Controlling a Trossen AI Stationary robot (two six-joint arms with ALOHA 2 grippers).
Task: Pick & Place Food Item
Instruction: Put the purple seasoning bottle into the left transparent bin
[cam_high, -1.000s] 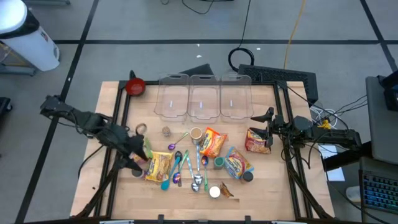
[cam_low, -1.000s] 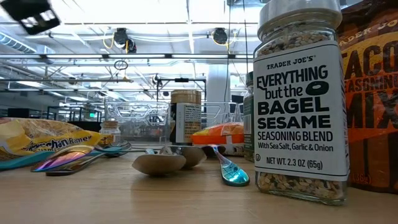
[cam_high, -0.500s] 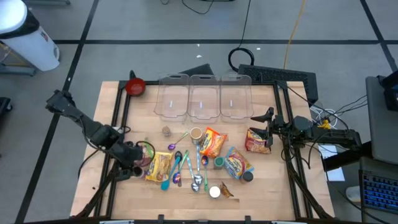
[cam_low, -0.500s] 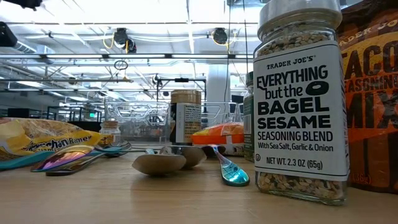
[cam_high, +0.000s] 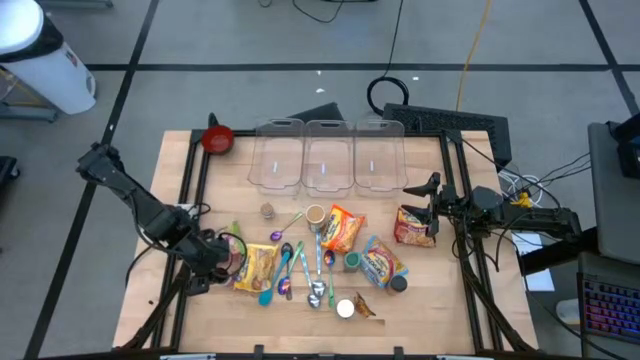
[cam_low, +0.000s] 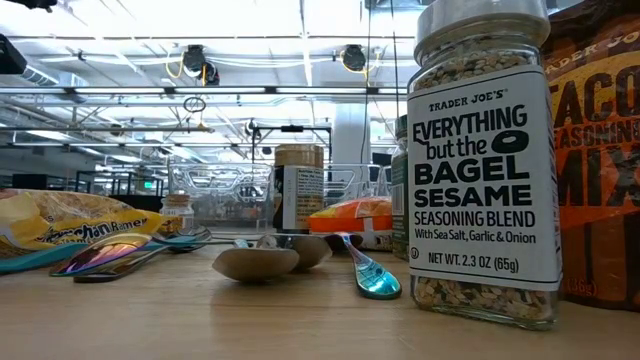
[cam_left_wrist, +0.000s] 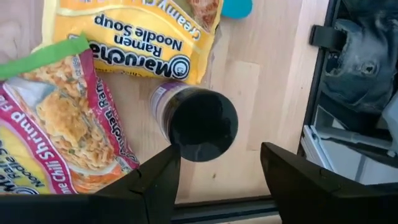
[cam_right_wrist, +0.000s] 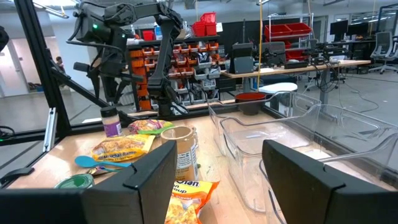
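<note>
The left gripper (cam_left_wrist: 214, 165) hangs with jaws apart above a dark-capped spice jar (cam_left_wrist: 198, 120) standing beside a yellow Maruchan Ramen Noodle Soup packet (cam_left_wrist: 134, 34). The right gripper (cam_right_wrist: 214, 168) waits with fingers spread near the clear bins (cam_right_wrist: 292, 146). In the low view, a Trader Joe's Everything but the Bagel Sesame jar (cam_low: 482, 160) stands close.

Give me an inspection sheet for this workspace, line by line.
Surface: wooden table, bare toward its edges.
Job's things: ramen packs, spice jar, three clear bins.
Clutter: coloured spoons, bagel seasoning jar, red bowl.
Grippers: left pincer open over the spice jar; right pincer open near the right edge.
Cables: black coil and yellow cord behind the table.
Surroundings: keyboard, white cylinder.
</note>
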